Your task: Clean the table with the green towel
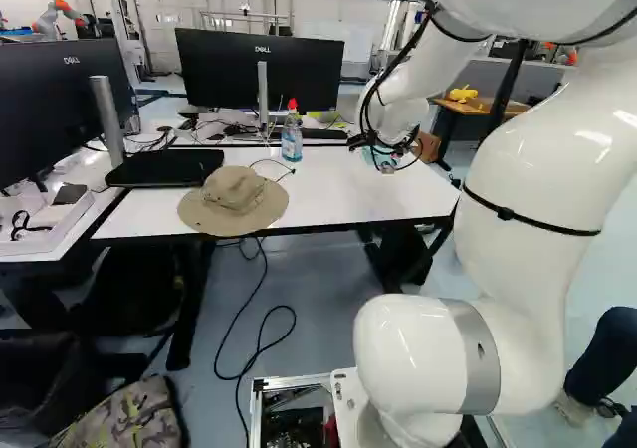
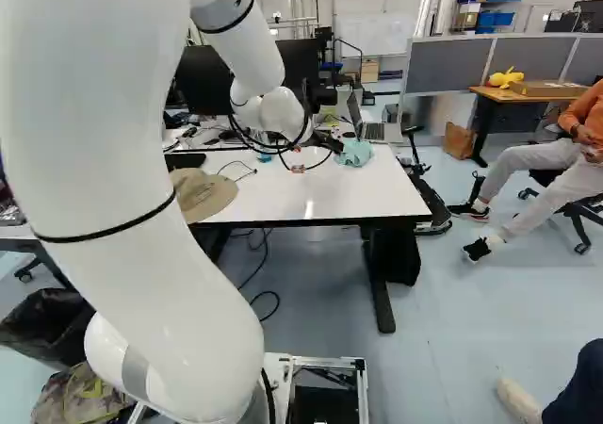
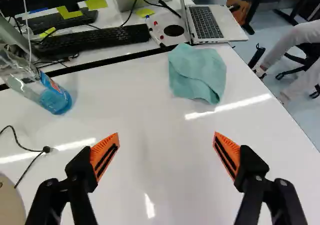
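Observation:
My gripper (image 2: 328, 142) is over the white table (image 2: 349, 196) in the right base view, close to the green towel (image 2: 354, 153). In the wrist view the gripper (image 3: 166, 155) stands wide open, its orange pads apart with only bare tabletop between and below them. The towel (image 3: 196, 74), pale teal and loosely folded, lies on the table ahead of the gripper, nearer its right-hand finger and close to the table's far corner. In the left base view the arm's end hides most of the towel.
A bottle of blue liquid (image 1: 292, 135), a brown hat (image 1: 234, 201) and a thin black cable (image 3: 25, 150) are on the tabletop. Beyond the towel stands an open laptop (image 3: 210, 25) beside keyboards and monitors (image 1: 261, 70). Another robot (image 1: 58, 18) is far back.

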Controlling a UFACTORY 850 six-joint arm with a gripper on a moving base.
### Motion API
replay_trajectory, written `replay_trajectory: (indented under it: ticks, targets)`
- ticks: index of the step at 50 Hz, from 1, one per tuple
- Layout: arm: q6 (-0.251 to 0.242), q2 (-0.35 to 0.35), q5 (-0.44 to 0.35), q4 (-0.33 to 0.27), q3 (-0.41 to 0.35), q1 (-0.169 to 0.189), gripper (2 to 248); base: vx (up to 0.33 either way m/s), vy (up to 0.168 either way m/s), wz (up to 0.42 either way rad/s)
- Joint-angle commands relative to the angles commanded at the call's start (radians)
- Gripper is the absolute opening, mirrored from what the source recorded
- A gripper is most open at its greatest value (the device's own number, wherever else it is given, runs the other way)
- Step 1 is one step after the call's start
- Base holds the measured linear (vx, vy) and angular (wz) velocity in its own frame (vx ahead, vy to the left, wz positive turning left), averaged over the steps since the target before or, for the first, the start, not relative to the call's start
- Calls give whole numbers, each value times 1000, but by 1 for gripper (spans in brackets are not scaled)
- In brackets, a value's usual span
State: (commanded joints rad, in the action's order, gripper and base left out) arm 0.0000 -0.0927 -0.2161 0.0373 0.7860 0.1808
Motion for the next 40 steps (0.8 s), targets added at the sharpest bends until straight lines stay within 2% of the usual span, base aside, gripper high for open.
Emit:
replay_trajectory:
  ticks: [21, 40]
  targets:
    - [0, 127, -224, -13, -239, -62, 247, 0, 0, 0]
    - [0, 218, -385, -22, -409, -106, 247, 0, 0, 0]
